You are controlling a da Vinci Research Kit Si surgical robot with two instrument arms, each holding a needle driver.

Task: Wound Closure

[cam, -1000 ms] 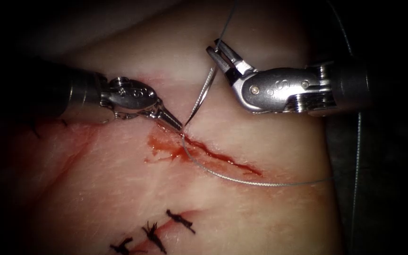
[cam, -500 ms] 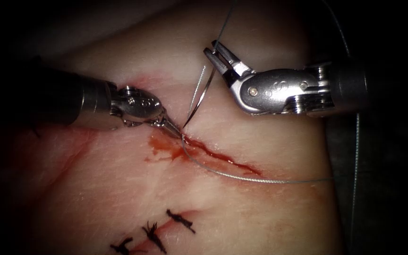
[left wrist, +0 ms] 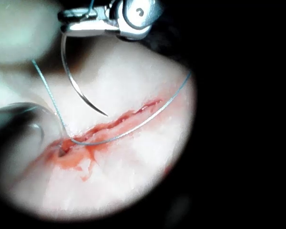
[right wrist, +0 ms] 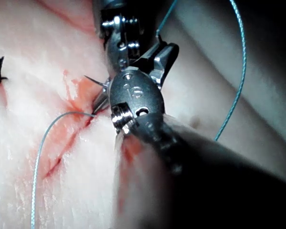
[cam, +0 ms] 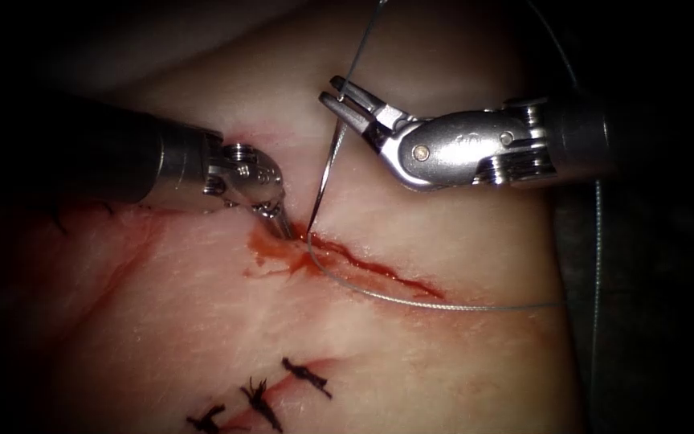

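Observation:
My right tool (cam: pixel 337 90) is shut on the curved needle (cam: pixel 324 173) near its tail end, above the cut (cam: pixel 371 265). The needle hangs free of the tissue (cam: pixel 202 321), its tip just over the cut's left end. In the left wrist view the needle (left wrist: pixel 74 81) points at the cut's edge without entering. My left tool (cam: pixel 283 229) has its shut jaws pointing down onto the tissue at the cut's left end, beside the needle tip; I see nothing held in them. The thread (cam: pixel 411 301) leaves the cut's left end and runs right across the tissue.
Red fluid (cam: pixel 271 253) pools around the cut's left end. Three black knotted stitches (cam: pixel 307 376) sit on an older cut near the front. More thread (cam: pixel 596 265) hangs along the tissue's right edge and rises behind the right tool.
The left tool has moved right and tipped its jaws down onto the cut's left end. The right tool has shifted left with the needle, bringing the tip nearer the cut.

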